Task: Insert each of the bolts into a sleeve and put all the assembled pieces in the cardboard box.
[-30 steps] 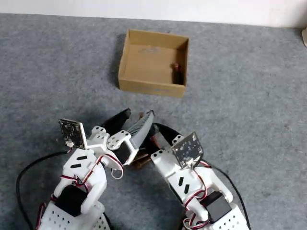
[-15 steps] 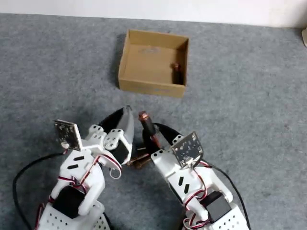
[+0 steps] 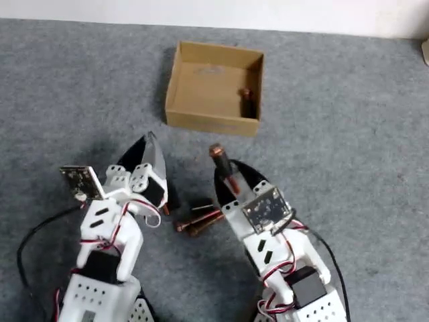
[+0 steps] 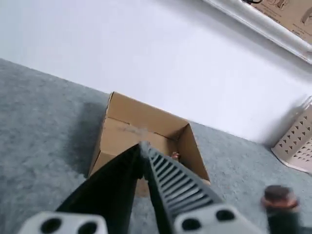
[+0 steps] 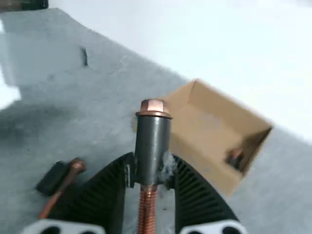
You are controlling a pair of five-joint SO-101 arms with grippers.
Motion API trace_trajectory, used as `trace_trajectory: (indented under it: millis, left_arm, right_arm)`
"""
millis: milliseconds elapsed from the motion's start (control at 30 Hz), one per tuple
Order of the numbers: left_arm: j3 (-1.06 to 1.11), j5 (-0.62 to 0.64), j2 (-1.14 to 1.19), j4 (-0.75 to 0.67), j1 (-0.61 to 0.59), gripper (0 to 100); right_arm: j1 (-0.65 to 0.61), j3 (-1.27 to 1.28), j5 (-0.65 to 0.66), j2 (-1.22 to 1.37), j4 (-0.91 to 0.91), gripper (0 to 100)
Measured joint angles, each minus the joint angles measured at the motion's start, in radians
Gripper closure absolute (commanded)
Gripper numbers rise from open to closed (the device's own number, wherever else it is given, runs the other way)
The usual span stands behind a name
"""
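Note:
The cardboard box sits on the grey carpet at the back, with one assembled bolt and sleeve lying in its right corner. My right gripper is shut on another assembled piece, a copper bolt through a black sleeve, held upright just in front of the box. The right wrist view has this piece between the fingers, the box beyond it. My left gripper is shut on nothing, left of the right one; its tips point at the box.
Loose copper bolts lie on the carpet between the two arms; one bolt lies beside a black sleeve. A white perforated container stands by the wall at the far right.
My left gripper has shut and swung away to the left. The right gripper has carried the assembled piece a little right and toward the box.

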Motion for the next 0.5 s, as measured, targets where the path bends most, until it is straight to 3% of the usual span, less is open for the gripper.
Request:
trace_trajectory:
  millis: [167, 500]
  left_arm:
    - [-0.014, 0.0, 0.209, -0.055, 0.002, 99]
    - [-0.161, 0.0, 0.551, -0.064, -0.029, 99]
  right_arm:
    - [0.083, -0.086, 0.02, 0.219, -0.041, 99.5]
    - [0.218, -0.87, 0.02, 1.111, -0.041, 99.5]
